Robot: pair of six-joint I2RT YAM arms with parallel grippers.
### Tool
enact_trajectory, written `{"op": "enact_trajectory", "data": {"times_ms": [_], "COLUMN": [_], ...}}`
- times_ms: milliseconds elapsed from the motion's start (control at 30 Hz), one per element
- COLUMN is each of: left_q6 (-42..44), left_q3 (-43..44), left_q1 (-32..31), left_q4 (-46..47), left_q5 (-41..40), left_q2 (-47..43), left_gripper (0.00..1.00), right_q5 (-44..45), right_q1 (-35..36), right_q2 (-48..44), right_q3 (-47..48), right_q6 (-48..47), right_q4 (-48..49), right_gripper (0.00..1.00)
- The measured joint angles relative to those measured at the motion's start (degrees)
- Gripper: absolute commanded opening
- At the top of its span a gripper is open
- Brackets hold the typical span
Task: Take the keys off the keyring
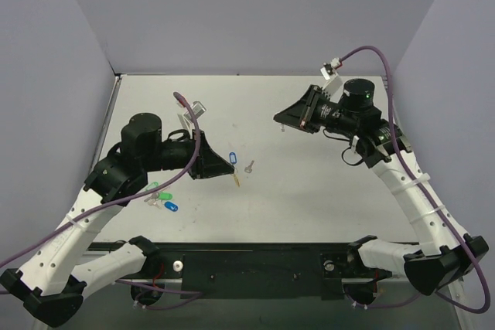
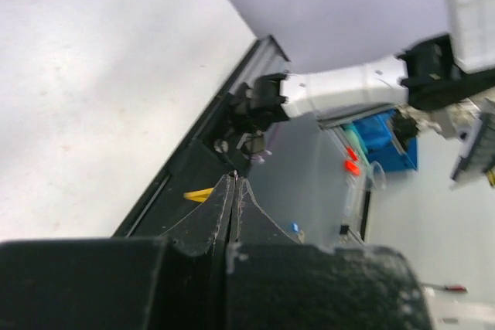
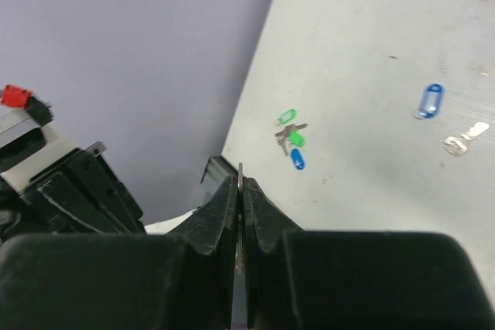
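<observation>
jaws closed tight, yellow keyring [image 2: 199, 194] half hidden behind the left pair

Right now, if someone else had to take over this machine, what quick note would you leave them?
Left gripper: shut, with the yellow keyring hanging at its tip.
Right gripper: shut, above the table. A thin metal sliver shows at its tip, possibly a key; cannot tell.
On the table: one loose silver key beside a blue tag, and more coloured tags near the left arm.
Done: at least that key is off.
Left: check the ring for remaining keys; too small to see here.
</observation>
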Motion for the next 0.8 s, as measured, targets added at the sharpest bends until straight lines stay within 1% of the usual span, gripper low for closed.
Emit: {"op": "enact_trajectory", "data": {"times_ms": [133, 300, 433, 600, 800], "left_q6": [1.01, 0.98, -0.37, -3.02, -4.59], "left_q3": [0.00, -0.68, -4.83, -10.73, -12.41], "left_q1": [0.00, 0.02, 0.22, 0.92, 1.60], "left_q4": [-4.11, -6.84, -6.49, -5.92, -4.44], "left_q5": [-7.93, -18.08, -24.72, -29.75, -34.36], "left_q2": [0.55, 1.51, 1.42, 1.75, 3.50], "left_gripper": [0.00, 0.00, 0.00, 0.00, 0.00], "right_q5": [7.06, 12.35, 15.13, 17.33, 18.53], "right_q1": [-0.87, -1.27, -1.53, -1.53, -1.53], "right_q2": [-1.22, -1.60, -2.34, -5.46, -7.45], "right_q3": [-1.16, -5.46, -8.44, -11.04, -13.00], "right_q6": [-2.60, -3.76, -4.11, -4.37, -4.68], "right_q4": [-7.32, -13.55, -16.50, -18.53, -19.82], "right_gripper": [0.00, 0.00, 0.00, 0.00, 0.00]}}
